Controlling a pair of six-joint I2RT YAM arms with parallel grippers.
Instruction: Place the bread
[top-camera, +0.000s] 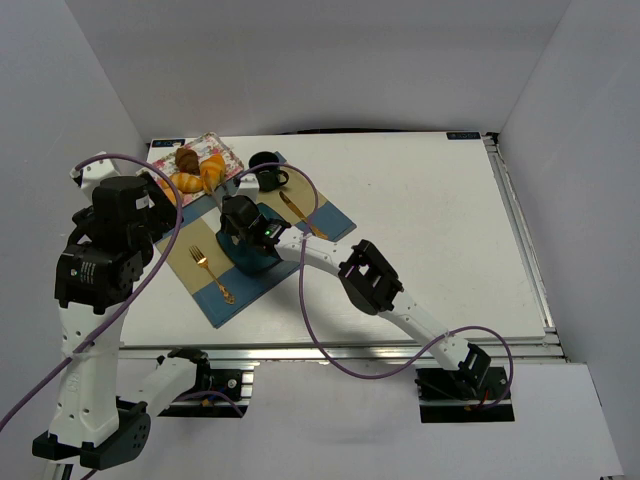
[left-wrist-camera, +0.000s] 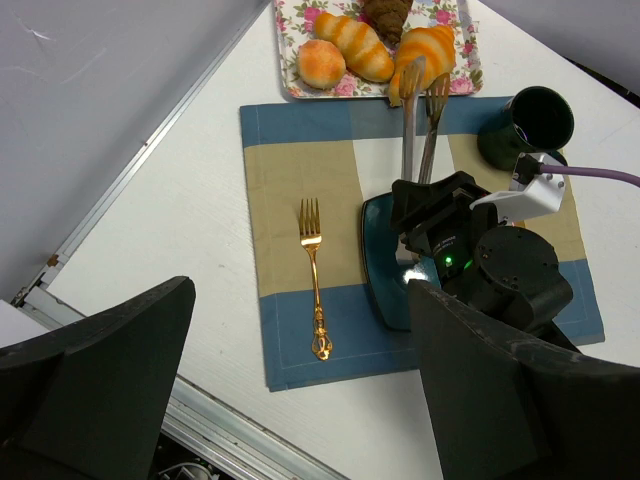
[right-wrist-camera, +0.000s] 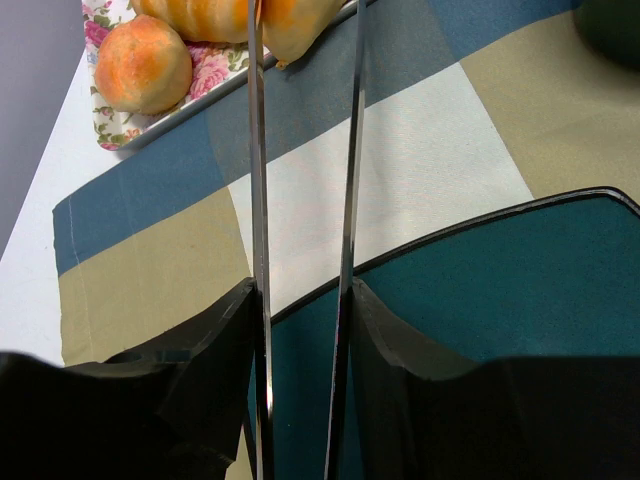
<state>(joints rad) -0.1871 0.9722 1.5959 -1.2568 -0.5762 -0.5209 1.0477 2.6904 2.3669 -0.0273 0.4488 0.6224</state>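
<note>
The bread, a golden-orange croissant (left-wrist-camera: 430, 48), lies on the floral tray (left-wrist-camera: 290, 20) at the far left, and shows in the top view (top-camera: 212, 172) and the right wrist view (right-wrist-camera: 300, 18). My right gripper (right-wrist-camera: 305, 300) is shut on metal tongs (right-wrist-camera: 350, 150) above the teal plate (right-wrist-camera: 520, 270). The tong tips (left-wrist-camera: 412, 75) straddle the croissant's near end, slightly apart; whether they grip it I cannot tell. My left gripper (left-wrist-camera: 300, 295) is open and empty, high above the placemat's near-left corner.
On the tray lie a second orange croissant (left-wrist-camera: 355, 45), a round bun (left-wrist-camera: 320, 63) and a dark brown pastry (left-wrist-camera: 385, 10). On the blue-and-tan placemat (left-wrist-camera: 300, 170) lie a gold fork (left-wrist-camera: 315, 280) and a gold knife (top-camera: 300, 212). A dark mug (left-wrist-camera: 530, 125) stands beside the tray.
</note>
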